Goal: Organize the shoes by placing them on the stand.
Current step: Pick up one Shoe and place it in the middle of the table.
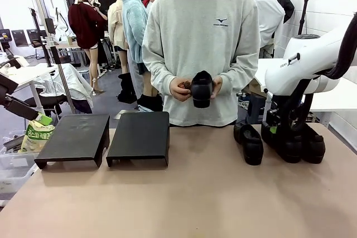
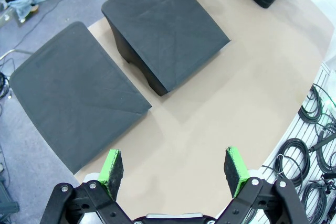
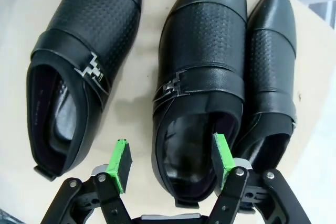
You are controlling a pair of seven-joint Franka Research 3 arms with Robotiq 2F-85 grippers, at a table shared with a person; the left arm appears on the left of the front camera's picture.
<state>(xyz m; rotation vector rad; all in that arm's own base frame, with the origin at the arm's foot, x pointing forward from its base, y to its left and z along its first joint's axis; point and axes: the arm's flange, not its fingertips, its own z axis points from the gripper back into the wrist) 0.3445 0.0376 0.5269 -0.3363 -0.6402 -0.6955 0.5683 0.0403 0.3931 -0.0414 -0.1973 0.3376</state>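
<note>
1. At the table's [image 1: 195, 204] far right corner, three shoes [image 1: 249, 142] lie side by side, well apart from the stand.
2. The right gripper [image 3: 170, 156] is down among them, over the heel end of the middle shoe [image 3: 202, 61].
3. Its fingers are partly spread and clamp nothing. One pad [image 3: 122, 163] sits outside that shoe's side wall, in the gap to the neighbour shoe [image 3: 79, 66], with bare table showing between pad and leather. The other pad [image 3: 220, 153] is over the shoe's opening, near the opposite rim; whether it touches the rim I cannot tell.
4. The third shoe [image 3: 270, 61] lies just beside the middle one, on the side away from the gap.
5. The left gripper [image 2: 176, 163] hangs above the table's near left part, its fingers [image 2: 111, 166] as wide apart as they go, with nothing between them.
6. The stand is two units, one [image 1: 75, 137] at the far left corner and the other [image 1: 139, 135] just beside it along the far edge; both tops are bare.
7. At the far edge a person holds a fourth shoe [image 1: 201, 88] in one hand and a small brush-like thing in the other, above the table.
</note>
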